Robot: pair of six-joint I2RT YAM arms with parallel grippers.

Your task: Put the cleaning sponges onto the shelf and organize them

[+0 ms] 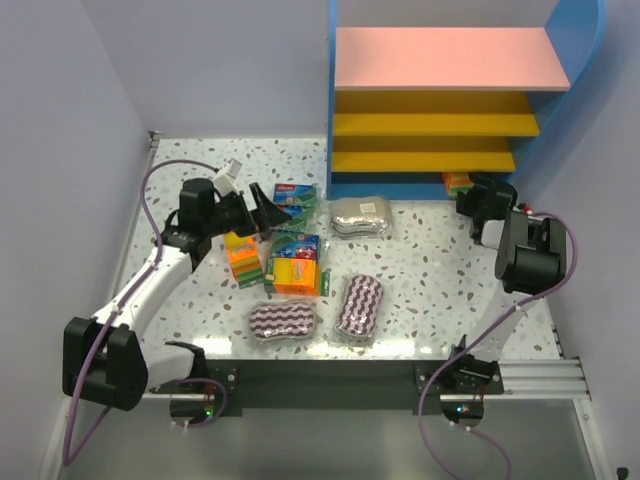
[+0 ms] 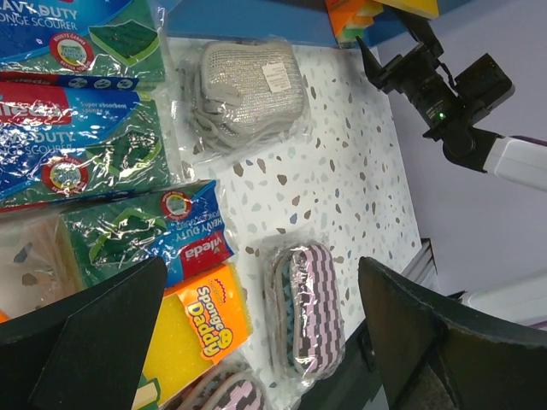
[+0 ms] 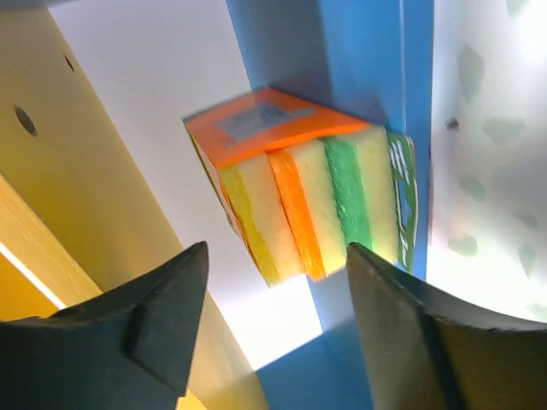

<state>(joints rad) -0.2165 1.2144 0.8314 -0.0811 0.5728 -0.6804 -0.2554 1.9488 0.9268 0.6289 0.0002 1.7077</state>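
The shelf point(image 1: 445, 58) with blue sides, pink top and yellow boards stands at the back right. One orange-yellow-green sponge block point(image 3: 303, 196) sits in its bottom bay point(image 1: 457, 181). My right gripper point(image 3: 278, 252) is open just in front of that block, not touching it point(image 1: 468, 196). My left gripper point(image 2: 261, 272) is open and empty above the packs on the table point(image 1: 275, 212). Below it lie blue-green flat packs point(image 2: 77, 145), an orange Sponge Daddy pack point(image 2: 201, 329), a purple-white striped pad point(image 2: 312, 307) and the silvery scourer pack point(image 2: 252, 81).
A second striped pad point(image 1: 283, 322) lies near the table's front edge. Another orange-yellow-green block point(image 1: 243, 258) sits under my left arm. Walls close in the table on the left and the back. The shelf's yellow boards point(image 1: 430, 125) hold nothing visible.
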